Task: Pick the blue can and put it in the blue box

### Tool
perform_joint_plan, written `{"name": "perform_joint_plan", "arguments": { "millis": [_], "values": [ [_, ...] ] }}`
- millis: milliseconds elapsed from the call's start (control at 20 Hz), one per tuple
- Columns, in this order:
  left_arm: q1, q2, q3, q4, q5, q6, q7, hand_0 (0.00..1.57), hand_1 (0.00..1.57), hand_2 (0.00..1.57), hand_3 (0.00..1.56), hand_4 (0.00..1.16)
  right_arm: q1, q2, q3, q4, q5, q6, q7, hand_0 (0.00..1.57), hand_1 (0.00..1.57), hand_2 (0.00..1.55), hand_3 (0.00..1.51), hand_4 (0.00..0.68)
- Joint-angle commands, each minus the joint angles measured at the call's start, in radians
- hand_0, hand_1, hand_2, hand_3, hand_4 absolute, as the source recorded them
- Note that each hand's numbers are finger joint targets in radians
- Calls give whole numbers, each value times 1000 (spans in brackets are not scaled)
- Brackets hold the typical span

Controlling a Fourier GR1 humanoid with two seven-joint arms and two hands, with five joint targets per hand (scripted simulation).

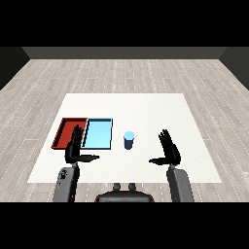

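Blue can (129, 140) upright on table (146, 109), just right of blue box (98, 133) | left of nearer right robot hand (168, 150) | both robot hands open, empty, left robot hand (75, 148) included

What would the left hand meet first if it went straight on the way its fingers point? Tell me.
Probably the red tray: the left hand points up the table, its fingers already overlapping that tray's near right corner, though height above it is unclear.

Both grey forearms rise from the lower corners. The left hand (74, 148) and the right hand (169, 151) are held upright, fingers straight, thumbs pointing inward toward each other, holding nothing.
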Motion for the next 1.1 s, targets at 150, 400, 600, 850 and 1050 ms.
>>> {"name": "perform_joint_plan", "arguments": {
  "millis": [150,400,600,850,1050],
  "values": [
    [31,17,20,-31,-1,-2,-14,0,0,0,0,0,-189,21,55,192,-13,-141,-22,0,0,0,0,0],
    [-21,-26,-4,63,1,6,-22,0,0,0,0,0,-230,22,51,249,-61,-143,-22,0,0,0,0,0],
    [-59,19,37,76,2,-12,-23,0,0,0,0,0,-282,22,124,375,-84,-235,-88,0,0,0,0,0],
    [24,2,23,-59,28,-10,29,0,0,0,0,0,-253,22,190,431,-94,-249,-185,0,0,0,0,0],
    [12,5,24,-28,26,-22,16,0,0,0,0,0,-349,22,237,582,-156,-253,-218,0,0,0,0,0]
  ]
}}
